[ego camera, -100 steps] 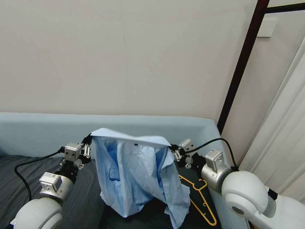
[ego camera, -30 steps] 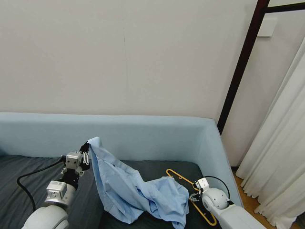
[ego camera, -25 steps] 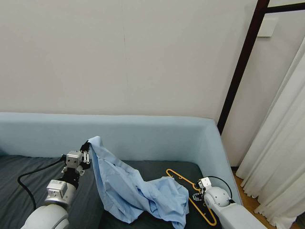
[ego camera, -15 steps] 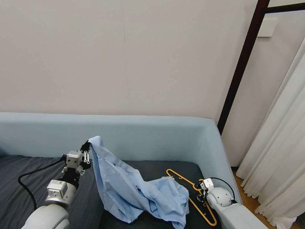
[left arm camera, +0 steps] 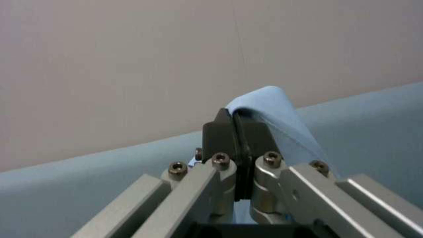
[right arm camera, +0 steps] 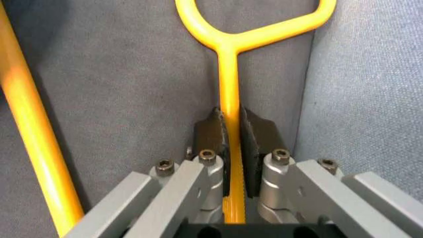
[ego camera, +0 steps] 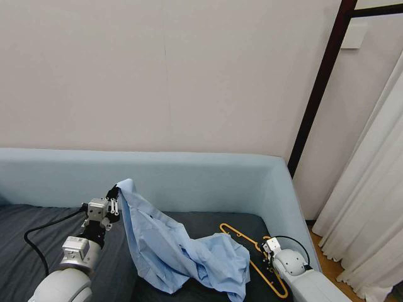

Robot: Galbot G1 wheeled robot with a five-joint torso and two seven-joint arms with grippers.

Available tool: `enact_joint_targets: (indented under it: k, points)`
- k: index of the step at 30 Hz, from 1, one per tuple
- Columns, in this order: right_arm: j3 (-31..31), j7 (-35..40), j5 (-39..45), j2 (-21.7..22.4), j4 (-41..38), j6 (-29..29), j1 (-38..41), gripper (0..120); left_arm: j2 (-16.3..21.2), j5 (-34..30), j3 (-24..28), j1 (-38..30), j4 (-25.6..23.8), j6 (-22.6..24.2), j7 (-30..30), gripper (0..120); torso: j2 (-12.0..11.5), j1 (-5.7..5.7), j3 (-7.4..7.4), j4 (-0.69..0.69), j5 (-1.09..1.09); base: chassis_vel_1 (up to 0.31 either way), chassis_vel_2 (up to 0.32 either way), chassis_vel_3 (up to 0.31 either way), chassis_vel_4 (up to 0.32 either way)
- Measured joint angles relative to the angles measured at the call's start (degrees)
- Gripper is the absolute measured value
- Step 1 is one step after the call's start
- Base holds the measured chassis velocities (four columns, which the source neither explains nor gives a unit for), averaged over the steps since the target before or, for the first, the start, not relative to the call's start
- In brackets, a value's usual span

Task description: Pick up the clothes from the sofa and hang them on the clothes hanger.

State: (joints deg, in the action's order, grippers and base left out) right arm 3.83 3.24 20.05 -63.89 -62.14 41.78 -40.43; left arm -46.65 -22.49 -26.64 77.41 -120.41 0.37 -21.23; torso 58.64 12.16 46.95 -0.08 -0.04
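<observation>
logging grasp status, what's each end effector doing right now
Left end effector: closed, holding the blue shirt.
Right end effector: closed on one sloping arm of the yellow hanger.

head over sofa (ego camera: 189, 179) — wrists close-in

No readable text, label, brand or number is found. Nothing legible is seen on the blue shirt (ego camera: 182, 251), the yellow hanger (ego camera: 242, 234), the sofa (ego camera: 189, 179), the left hand (left arm camera: 233, 130) or the right hand (right arm camera: 231, 126). The white wall plate (ego camera: 352, 36) is blank.
</observation>
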Motion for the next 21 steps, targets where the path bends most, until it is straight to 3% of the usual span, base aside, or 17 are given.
enact_joint_targets:
  k: [7, 13, 18, 19, 21]
  points:
    - [-0.14, 0.25, 0.43, 0.34, -1.62, -0.92, -0.31, 4, 0.06, 0.04, 0.07, -0.2, 0.37, -0.27, 0.01, 0, 0.0, 0.0, 0.01, -0.01, 0.01, 0.0, 0.0, 0.0, 0.0]
    - [-3.32, 5.28, 8.22, 2.4, -13.08, -5.41, -0.76, 4, 0.34, -0.19, 0.57, -1.2, 1.26, -0.36, 0.07, 0, 0.0, 0.0, 0.01, 0.03, 0.0, 0.0, 0.0, 0.0, 0.0]
    - [-4.14, 8.72, 8.4, 8.03, -26.01, -17.23, -2.96, 4, 0.26, -0.5, 1.01, -1.77, 1.46, -0.36, 0.23, 0, -0.01, 0.0, 0.0, 0.0, 0.0, 0.0, 0.0, 0.0, 0.0]
    - [-4.14, 8.72, 8.4, 8.03, -26.01, -17.23, -2.96, 4, 0.26, -0.5, 1.01, -1.77, 1.46, -0.36, 0.23, 0, -0.01, 0.0, 0.0, 0.0, 0.0, 0.0, 0.0, 0.0, 0.0]
    - [-3.78, 9.93, 6.08, 10.04, -29.76, -22.96, -4.77, 4, 0.25, -1.1, 1.08, -1.8, 1.46, -0.3, 0.24, 0, 0.0, 0.0, 0.0, 0.0, -0.01, 0.0, 0.0, 0.0, 0.0]
